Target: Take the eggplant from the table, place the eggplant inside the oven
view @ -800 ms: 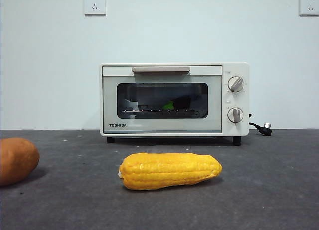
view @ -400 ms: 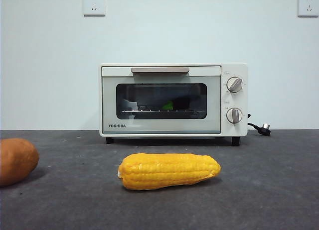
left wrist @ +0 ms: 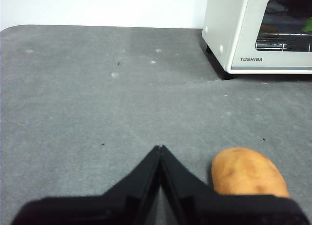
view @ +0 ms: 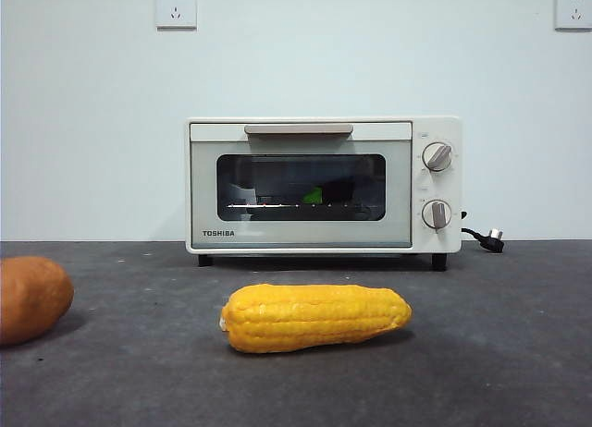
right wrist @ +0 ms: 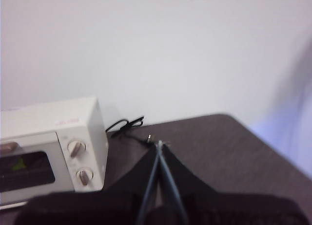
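Note:
The cream-white oven (view: 324,185) stands at the back of the dark grey table (view: 499,353) with its glass door closed. Behind the glass, on the wire rack, lies the eggplant (view: 326,193), dark with its green cap showing; a green bit of the eggplant (left wrist: 307,24) also shows in the left wrist view. My left gripper (left wrist: 160,148) is shut and empty, low over the table beside the orange-brown vegetable (left wrist: 247,172). My right gripper (right wrist: 159,144) is shut and empty, raised to the right of the oven (right wrist: 51,147).
A yellow corn cob (view: 316,317) lies in front of the oven. The orange-brown vegetable (view: 30,298) sits at the front view's left edge. The oven's black cord and plug (view: 486,236) trail to its right. Neither arm shows in the front view.

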{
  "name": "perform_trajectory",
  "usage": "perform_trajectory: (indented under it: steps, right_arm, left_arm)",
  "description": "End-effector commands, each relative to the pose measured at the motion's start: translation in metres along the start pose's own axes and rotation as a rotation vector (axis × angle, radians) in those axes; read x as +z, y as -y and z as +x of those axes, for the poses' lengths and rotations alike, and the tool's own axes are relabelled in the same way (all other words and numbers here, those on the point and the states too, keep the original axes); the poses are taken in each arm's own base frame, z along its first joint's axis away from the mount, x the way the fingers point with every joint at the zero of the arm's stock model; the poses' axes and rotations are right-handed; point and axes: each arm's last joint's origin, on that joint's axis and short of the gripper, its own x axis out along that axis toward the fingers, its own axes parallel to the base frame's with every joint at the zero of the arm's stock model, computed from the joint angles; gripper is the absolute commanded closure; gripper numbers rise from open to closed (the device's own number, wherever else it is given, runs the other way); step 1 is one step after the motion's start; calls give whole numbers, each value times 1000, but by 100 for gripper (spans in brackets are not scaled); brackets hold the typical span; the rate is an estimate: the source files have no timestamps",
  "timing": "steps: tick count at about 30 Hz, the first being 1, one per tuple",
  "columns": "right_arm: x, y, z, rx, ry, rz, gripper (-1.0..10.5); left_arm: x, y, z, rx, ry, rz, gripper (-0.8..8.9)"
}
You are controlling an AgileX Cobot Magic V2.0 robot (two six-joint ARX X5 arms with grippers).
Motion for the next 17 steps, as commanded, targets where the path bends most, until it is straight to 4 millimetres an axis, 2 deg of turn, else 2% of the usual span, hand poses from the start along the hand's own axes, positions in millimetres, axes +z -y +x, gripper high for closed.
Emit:
perform_trajectory:
  steps: [1,8,17]
  right_arm:
    - [-30,0,15,-4,-30,78,946]
    - [-90,-1,40,-16,-108,87,946]
    - [-139,0,55,-18,-177,14,946]
  left_arm:
    - [-2,0,1,-7,2,-4,817]
    - [-2,0,1,-7,2,-4,817]
    - [-2,0,1,-6,-2,-4,817]
